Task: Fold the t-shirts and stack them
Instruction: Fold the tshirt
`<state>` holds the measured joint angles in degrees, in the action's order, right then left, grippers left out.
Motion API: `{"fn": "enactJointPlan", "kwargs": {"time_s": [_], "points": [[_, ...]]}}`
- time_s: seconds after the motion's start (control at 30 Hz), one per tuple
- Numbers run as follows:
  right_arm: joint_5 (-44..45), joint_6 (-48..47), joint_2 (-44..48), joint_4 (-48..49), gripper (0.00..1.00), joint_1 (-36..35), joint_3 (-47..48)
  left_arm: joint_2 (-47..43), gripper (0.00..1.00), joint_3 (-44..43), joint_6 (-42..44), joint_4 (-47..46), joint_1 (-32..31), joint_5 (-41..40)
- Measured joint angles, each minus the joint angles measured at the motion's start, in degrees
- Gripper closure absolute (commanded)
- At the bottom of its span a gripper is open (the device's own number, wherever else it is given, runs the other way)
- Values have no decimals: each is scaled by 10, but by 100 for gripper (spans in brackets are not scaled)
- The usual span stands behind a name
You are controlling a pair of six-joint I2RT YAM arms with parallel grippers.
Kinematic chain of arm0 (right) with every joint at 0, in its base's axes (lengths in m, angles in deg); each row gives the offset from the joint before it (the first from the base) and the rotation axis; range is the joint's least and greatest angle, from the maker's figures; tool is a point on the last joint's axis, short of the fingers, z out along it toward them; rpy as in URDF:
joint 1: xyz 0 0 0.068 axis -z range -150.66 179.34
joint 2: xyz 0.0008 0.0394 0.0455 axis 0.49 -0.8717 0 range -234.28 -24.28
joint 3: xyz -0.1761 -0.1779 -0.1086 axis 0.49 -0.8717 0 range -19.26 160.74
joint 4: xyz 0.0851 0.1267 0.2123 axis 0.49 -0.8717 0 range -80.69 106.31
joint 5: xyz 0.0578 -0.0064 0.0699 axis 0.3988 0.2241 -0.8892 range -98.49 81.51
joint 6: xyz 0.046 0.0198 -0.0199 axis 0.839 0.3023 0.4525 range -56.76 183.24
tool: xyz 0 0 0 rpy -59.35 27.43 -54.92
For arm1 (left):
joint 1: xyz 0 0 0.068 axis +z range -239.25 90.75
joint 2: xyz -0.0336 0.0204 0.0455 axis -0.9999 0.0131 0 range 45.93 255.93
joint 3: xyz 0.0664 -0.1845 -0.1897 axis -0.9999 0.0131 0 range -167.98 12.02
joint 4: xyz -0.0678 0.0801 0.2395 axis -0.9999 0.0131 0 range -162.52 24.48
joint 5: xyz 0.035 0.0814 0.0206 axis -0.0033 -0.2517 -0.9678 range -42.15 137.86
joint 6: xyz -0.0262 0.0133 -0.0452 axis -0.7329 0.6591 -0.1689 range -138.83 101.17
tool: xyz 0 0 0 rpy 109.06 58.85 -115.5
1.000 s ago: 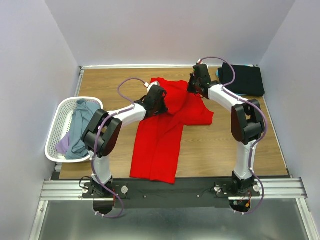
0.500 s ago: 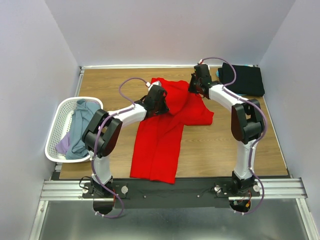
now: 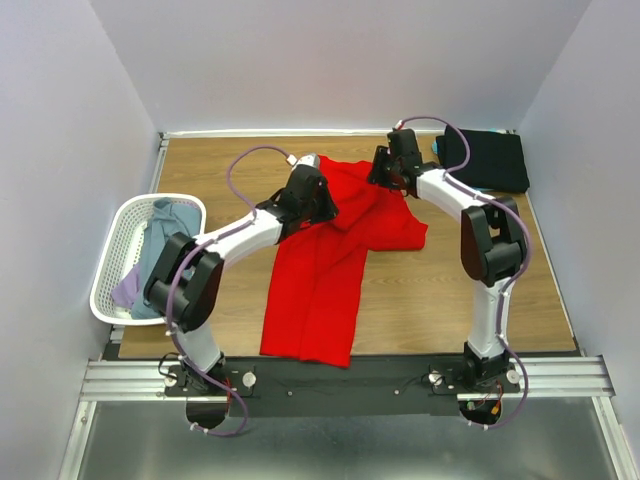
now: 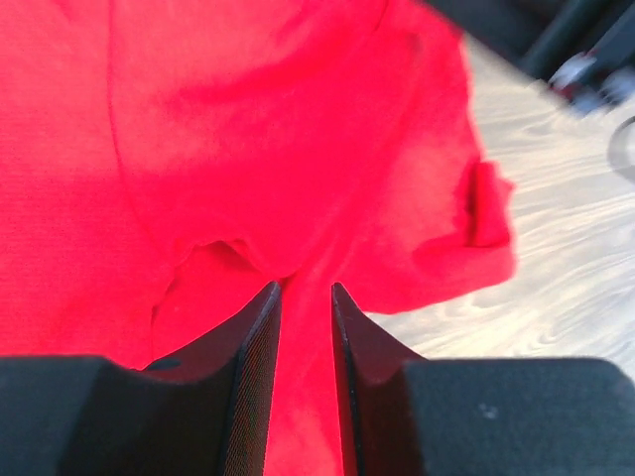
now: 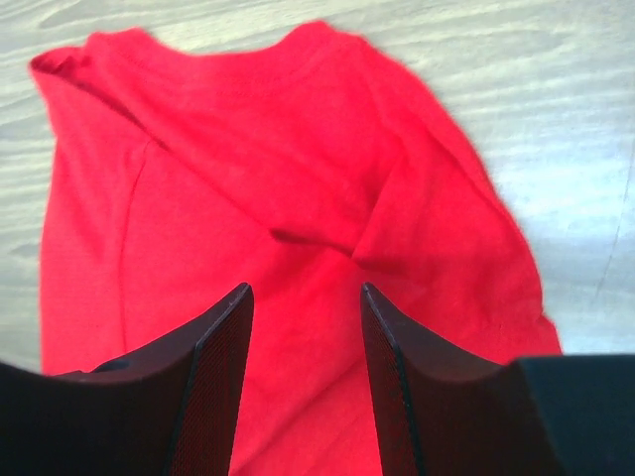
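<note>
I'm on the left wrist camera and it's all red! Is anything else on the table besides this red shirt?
Observer: Yes! A black t-shirt lies at the far right corner of the table.
Operator: Are there more shirts somewhere?
Observer: A white basket on the left side holds a grey-blue shirt and a lavender one.
Operator: What's the other arm doing?
Observer: The right gripper is open over the red t-shirt, with nothing between its fingers.
</note>
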<state>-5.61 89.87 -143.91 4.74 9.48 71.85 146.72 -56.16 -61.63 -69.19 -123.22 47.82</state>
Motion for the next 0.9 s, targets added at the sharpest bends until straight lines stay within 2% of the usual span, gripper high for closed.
{"fn": "enactJointPlan", "kwargs": {"time_s": [0.17,0.33,0.5,0.9], "points": [[-9,14,44,2,48,-22,-52,-72,71,38,-13,18,18,-42],[-8,32,78,6,49,-96,-99,-119,71,118,-25,29,76,-52],[-10,48,83,17,56,-155,-125,-148,72,158,-23,37,117,-53],[-12,68,64,47,55,-194,-135,-174,74,187,-12,31,119,-39]]}}
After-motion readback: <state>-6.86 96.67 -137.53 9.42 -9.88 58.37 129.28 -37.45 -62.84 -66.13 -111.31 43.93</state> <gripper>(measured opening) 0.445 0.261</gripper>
